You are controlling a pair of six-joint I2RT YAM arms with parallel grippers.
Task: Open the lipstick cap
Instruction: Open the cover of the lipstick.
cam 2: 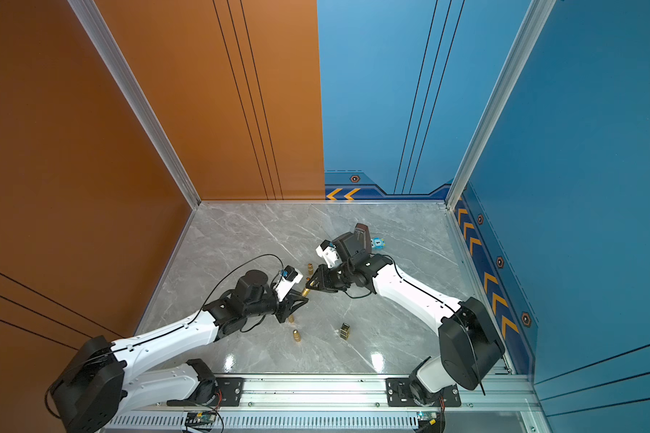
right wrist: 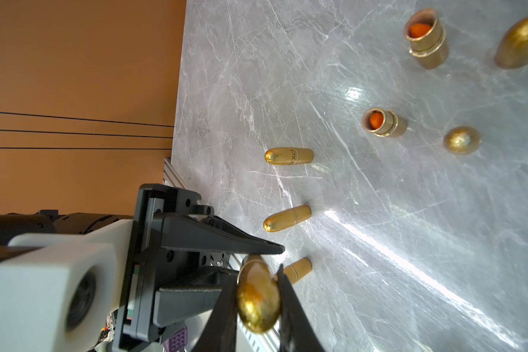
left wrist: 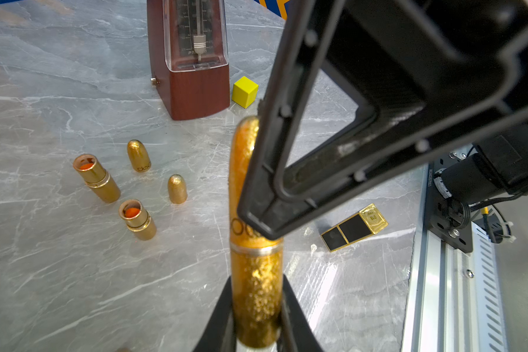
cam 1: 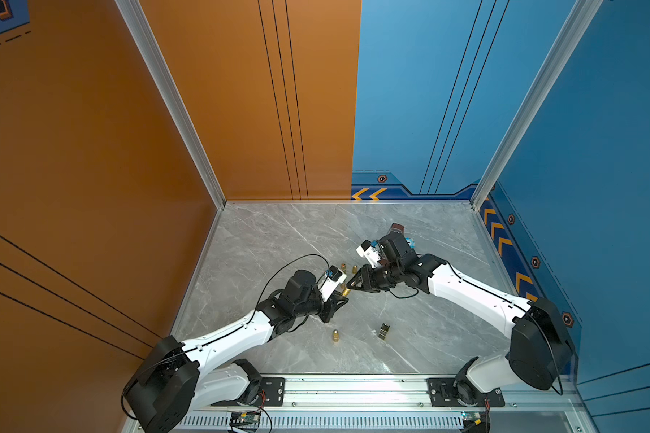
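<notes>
A glittery gold lipstick hangs in the air between both arms, seen small in both top views. My left gripper is shut on its base, below a silver band. The bullet-shaped cap still joins the base at that band. My right gripper is shut on the cap, one black finger lying along its side. The two grippers meet tip to tip over the middle of the marble table.
On the table stand two uncapped gold lipsticks and two loose caps. A wooden metronome, a yellow cube and a black-and-gold square lipstick are nearby. Closed gold lipsticks stand near my left arm.
</notes>
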